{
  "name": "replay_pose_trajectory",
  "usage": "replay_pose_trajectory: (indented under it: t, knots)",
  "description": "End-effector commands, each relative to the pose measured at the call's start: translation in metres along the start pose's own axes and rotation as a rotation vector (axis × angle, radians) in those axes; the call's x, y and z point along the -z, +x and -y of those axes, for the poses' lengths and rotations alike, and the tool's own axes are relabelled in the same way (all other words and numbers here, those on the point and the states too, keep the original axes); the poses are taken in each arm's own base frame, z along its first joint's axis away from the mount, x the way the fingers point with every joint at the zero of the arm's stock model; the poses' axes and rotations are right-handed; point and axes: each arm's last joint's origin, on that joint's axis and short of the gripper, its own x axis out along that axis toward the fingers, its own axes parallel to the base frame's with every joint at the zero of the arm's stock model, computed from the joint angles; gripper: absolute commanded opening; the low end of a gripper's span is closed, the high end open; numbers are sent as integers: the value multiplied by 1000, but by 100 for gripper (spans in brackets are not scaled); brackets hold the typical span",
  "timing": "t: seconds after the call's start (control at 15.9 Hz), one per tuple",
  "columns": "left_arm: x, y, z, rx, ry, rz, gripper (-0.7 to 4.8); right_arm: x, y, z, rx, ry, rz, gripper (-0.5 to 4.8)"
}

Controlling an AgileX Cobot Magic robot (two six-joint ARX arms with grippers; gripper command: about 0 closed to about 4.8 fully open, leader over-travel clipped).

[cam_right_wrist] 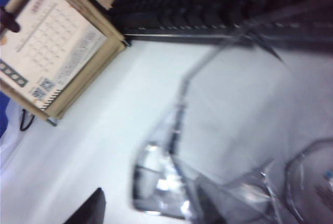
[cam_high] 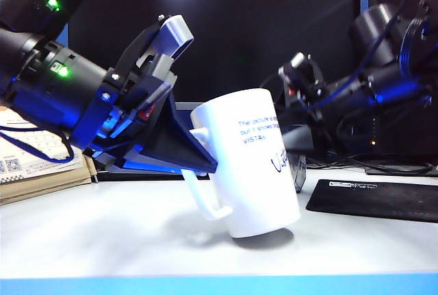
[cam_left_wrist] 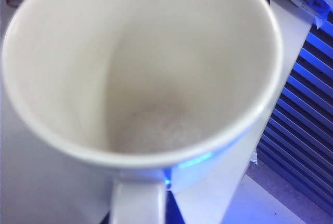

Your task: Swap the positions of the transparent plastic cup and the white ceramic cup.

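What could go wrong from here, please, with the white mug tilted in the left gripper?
1. The white ceramic cup rests tilted on the table, held at the rim by the left gripper; it could slip.
2. The right gripper with the transparent plastic cup sits just behind the mug; they could collide.

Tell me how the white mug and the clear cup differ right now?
The white ceramic cup is opaque and glossy, with a loop handle; the transparent plastic cup is see-through, with no handle visible. The white ceramic cup rests tilted on the table in the left gripper; the transparent plastic cup shows by the right gripper, its pose blurred. Both look empty.
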Motion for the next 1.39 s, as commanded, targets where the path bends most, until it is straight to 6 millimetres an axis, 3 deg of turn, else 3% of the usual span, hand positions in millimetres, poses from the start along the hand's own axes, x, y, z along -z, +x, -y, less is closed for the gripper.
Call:
replay_pose_trajectory:
  t: [0.06, 0.38, 0.5, 0.57, 0.95, 1.39]
  knots:
    - [4, 0, -1, -14, -11, -30, -6, -1, 6, 5, 6, 8, 18, 212]
    - [4, 0, -1, -14, -12, -31, -6, -13, 22, 12, -4, 18, 28, 191]
    - [4, 0, -1, -15, -11, -30, -6, -20, 24, 12, -11, 6, 41, 42]
    - [4, 0, -1, -15, -11, -30, -6, -22, 25, 11, -12, 4, 44, 30]
    - [4, 0, -1, -16, -13, -35, -6, -15, 29, 15, 2, 50, -1, 19]
    - [4, 0, -1, -16, -9, -37, -6, 6, 43, 14, -107, 117, -142, -1]
